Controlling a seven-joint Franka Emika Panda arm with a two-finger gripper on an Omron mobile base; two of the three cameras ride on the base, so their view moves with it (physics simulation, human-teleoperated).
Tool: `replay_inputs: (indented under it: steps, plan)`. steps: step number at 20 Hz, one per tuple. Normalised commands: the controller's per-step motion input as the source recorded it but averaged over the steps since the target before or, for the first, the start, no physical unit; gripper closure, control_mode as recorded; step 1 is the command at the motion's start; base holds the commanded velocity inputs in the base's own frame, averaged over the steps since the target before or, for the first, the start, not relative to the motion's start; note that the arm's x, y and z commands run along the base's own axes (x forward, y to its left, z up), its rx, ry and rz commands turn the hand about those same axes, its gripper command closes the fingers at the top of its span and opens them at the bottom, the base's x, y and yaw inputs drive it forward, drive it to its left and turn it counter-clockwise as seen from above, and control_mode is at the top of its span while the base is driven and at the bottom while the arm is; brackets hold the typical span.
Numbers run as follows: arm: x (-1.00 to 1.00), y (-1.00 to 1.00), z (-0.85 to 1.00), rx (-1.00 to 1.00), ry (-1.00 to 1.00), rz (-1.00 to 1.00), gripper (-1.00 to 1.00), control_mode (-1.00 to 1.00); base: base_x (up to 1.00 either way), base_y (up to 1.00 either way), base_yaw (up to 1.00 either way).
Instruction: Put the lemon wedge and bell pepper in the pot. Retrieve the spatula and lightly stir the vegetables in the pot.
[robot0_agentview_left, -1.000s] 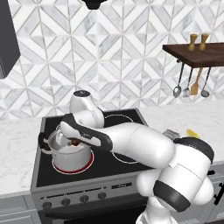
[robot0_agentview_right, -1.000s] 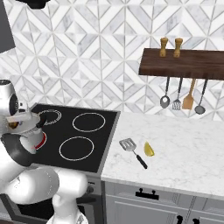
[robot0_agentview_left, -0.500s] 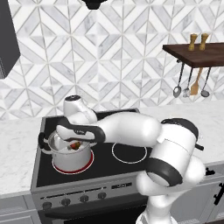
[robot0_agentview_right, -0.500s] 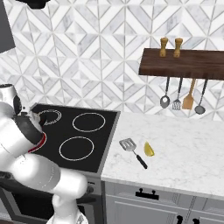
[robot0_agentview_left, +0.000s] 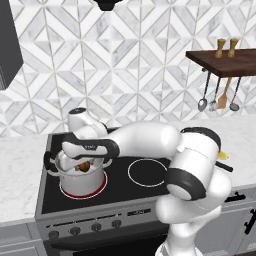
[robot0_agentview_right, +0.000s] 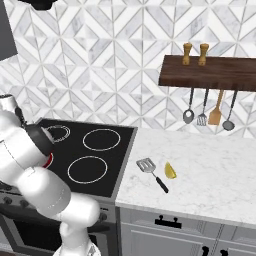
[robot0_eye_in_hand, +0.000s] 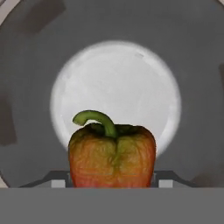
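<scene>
Bell pepper, orange-red with a curled green stem, sits gripped in the pincer, which hangs just over the mouth of the pot. From the hand camera, the pot's pale round bottom lies directly beyond the pepper. The shiny steel pot stands on the front left burner of the black stove, the white arm reaching across to it. Off to the right on the marble tabletop, the lemon wedge lies just beside the spatula, neither yet moved. The step in hand appears to be dropping the pepper; next the pincer would need to let go, lift clear, then swing right for the lemon wedge
</scene>
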Motion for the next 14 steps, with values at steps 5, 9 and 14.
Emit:
replay_inputs:
  steps: [5, 9, 14]
  plan:
    - [-0.09, 0.00, 0.11, 0.00, 0.00, -0.01, -1.00, -1.00, 0.00, 0.00, 0.00]
    - [-0.52, -0.23, 0.69, 0.02, -0.07, 0.00, -1.00, -1.00, 0.00, 0.00, 0.00]
    - [-0.52, -0.86, 0.99, 0.12, -0.05, -0.04, -1.00, -1.00, 0.00, 0.00, 0.00]
